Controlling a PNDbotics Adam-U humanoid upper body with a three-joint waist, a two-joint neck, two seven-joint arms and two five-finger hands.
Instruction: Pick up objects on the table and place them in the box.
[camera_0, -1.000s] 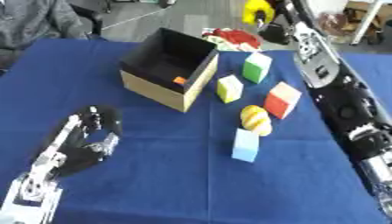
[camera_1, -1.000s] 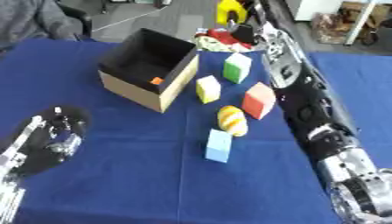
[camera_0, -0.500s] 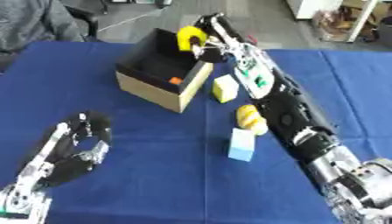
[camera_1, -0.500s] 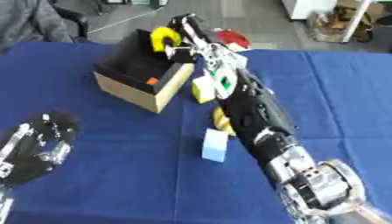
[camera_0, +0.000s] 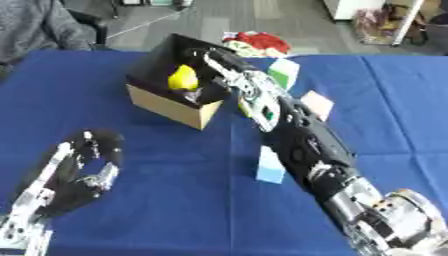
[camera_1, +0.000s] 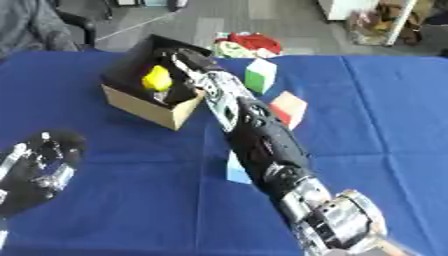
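- Right robot hand (camera_0: 210, 62) reaches over box (camera_0: 162, 102), fingers open, yellow object (camera_0: 183, 78) released inside.
- Left robot hand (camera_0: 74, 170) idle, relaxed, lower left above tabletop (camera_0: 175, 200).
- Blocks wait nearby.

Grey floor (camera_0: 219, 20), perhaps carpet, beyond blue table (camera_0: 175, 200)

My right arm (camera_0: 302, 145): black shell, silver joint, small green mark.
My left hand (camera_0: 66, 177): black palm, silver-white fingers.
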